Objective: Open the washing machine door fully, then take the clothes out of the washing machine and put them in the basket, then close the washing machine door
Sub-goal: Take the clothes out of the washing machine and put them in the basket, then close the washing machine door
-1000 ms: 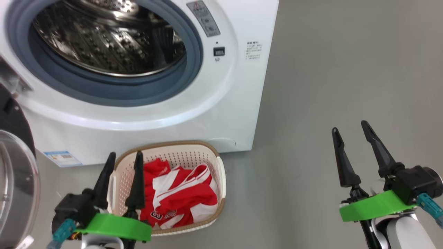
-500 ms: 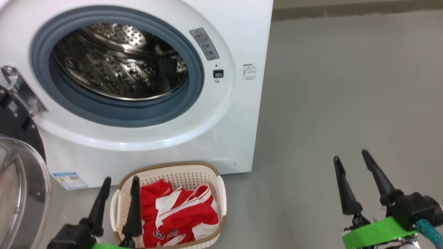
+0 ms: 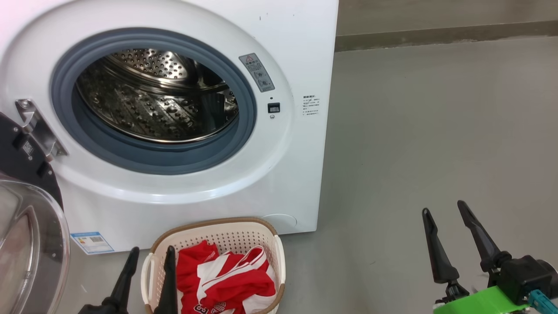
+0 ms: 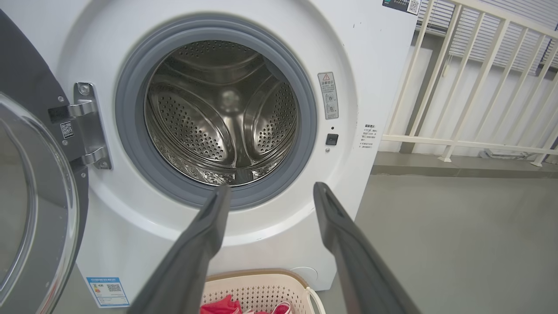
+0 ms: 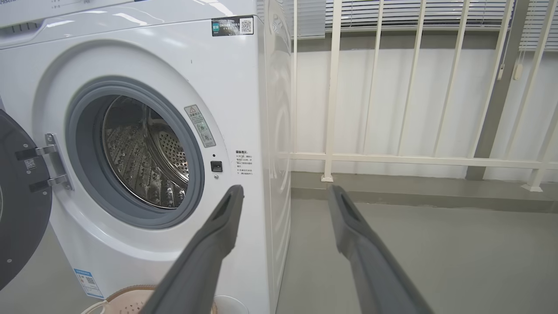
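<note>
The white washing machine (image 3: 301, 52) (image 4: 375, 65) (image 5: 226, 78) has a bare steel drum (image 3: 157, 102) (image 4: 222, 113). Its black washing machine door (image 3: 26, 244) (image 4: 30, 196) (image 5: 19, 196) hangs swung out on the left, glass bowl facing me. On the floor before the machine stands the cream basket (image 3: 226, 229) (image 4: 261, 283) holding the red and white clothes (image 3: 226, 281). My left gripper (image 3: 151, 254) (image 4: 270, 192) is open and empty at the basket's near left rim. My right gripper (image 3: 444, 209) (image 5: 283, 192) is open and empty over bare floor to the right.
Grey floor (image 3: 436, 131) stretches to the right of the machine. A white railing (image 5: 414, 159) (image 4: 471, 87) with a low kerb runs behind it. A blue label sticker (image 3: 92, 242) sits low on the machine's front.
The head camera has tilted upward, so the machine, the basket and both grippers sit lower in the picture. Both grippers stay open and empty.
</note>
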Robot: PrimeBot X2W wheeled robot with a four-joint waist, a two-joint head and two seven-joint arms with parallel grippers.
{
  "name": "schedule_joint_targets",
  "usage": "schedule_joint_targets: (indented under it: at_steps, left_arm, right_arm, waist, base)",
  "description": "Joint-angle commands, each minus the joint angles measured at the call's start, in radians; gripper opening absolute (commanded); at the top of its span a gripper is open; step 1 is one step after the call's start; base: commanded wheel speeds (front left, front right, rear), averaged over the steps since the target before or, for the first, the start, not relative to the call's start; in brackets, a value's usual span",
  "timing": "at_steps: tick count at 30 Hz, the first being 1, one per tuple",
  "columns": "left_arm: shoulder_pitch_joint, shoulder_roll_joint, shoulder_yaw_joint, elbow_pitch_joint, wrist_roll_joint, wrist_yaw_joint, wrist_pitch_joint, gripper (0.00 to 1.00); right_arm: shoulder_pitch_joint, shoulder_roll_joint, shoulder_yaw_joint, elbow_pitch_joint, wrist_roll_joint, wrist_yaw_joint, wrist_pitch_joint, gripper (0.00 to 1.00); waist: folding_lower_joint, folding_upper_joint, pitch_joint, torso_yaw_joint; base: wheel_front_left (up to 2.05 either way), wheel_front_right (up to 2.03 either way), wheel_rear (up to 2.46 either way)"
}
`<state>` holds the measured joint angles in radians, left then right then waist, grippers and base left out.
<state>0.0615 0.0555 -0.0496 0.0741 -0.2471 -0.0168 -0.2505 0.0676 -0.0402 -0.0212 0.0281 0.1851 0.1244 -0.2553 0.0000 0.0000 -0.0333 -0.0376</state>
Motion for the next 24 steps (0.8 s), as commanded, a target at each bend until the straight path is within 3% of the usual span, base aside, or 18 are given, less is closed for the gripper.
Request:
schedule_joint_targets:
  at_steps: [1,15,24]
  left_arm:
    - [-0.015,0.017,0.031,-0.031,0.006,0.009,-0.003,1.0]
    - [-0.008,0.023,0.024,-0.032,0.004,0.027,0.007,1.0]
    - [-0.013,0.033,0.016,-0.03,0.004,0.032,0.007,1.0]
  right_arm:
    - [-0.004,-0.01,0.018,-0.029,0.009,0.006,-0.006,1.0]
    - [0.004,-0.01,0.022,-0.026,0.014,0.006,-0.006,1.0]
    - [0.003,-0.01,0.013,-0.02,0.015,0.006,-0.006,1.0]
  waist:
    - [0.0,0.0,-0.001,0.0]
    - [0.0,0.0,-0.007,-0.001]
    - [0.0,0.0,-0.013,0.0]
  base:
    - [0.0,0.0,0.0]
    - [-0.06,0.02,0.04]
    - [-1.35,0.9,0.45]
